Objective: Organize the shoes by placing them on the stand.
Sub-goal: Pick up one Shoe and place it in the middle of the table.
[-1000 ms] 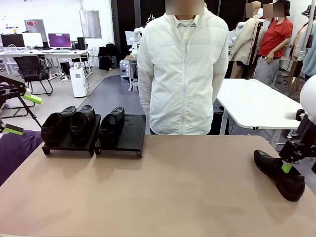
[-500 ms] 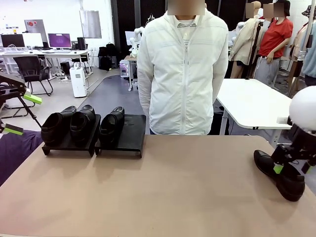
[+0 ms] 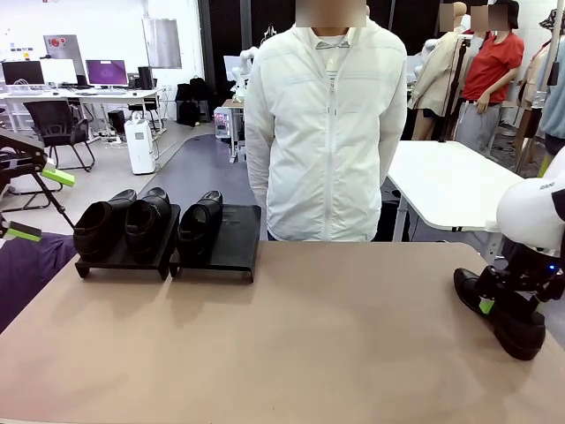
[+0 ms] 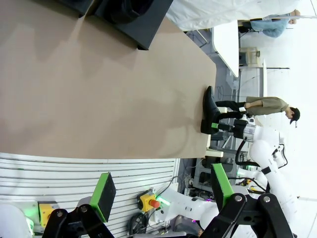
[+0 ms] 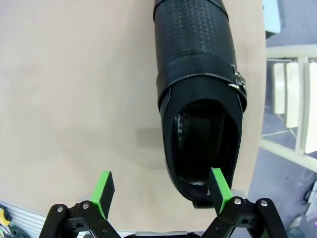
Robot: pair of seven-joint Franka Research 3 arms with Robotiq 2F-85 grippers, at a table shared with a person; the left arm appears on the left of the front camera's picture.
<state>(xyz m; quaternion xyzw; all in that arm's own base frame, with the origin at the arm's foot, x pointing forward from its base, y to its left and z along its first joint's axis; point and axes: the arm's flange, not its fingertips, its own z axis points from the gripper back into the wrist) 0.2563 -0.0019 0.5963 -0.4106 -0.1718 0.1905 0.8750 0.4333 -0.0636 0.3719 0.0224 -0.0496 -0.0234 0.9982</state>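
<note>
Right claw [image 5: 161,191], jaws wide and empty, hangs over the heel opening of the last shoe [image 3: 501,311] at the desk's right edge; centre both pads astride the heel wall before closing, then carry it to the stand's [image 3: 234,240] free right slot.

Person in white zip jacket [image 3: 327,124] stands center frame behind the tan table [image 3: 291,344]. White table [image 3: 450,181] mid right; desk with monitors [image 3: 84,75] upper left, black office chair [image 3: 57,124] below it.

Bare tabletop [image 3: 335,327] between stand [image 3: 168,252] and lone shoe [image 3: 503,314]
</note>
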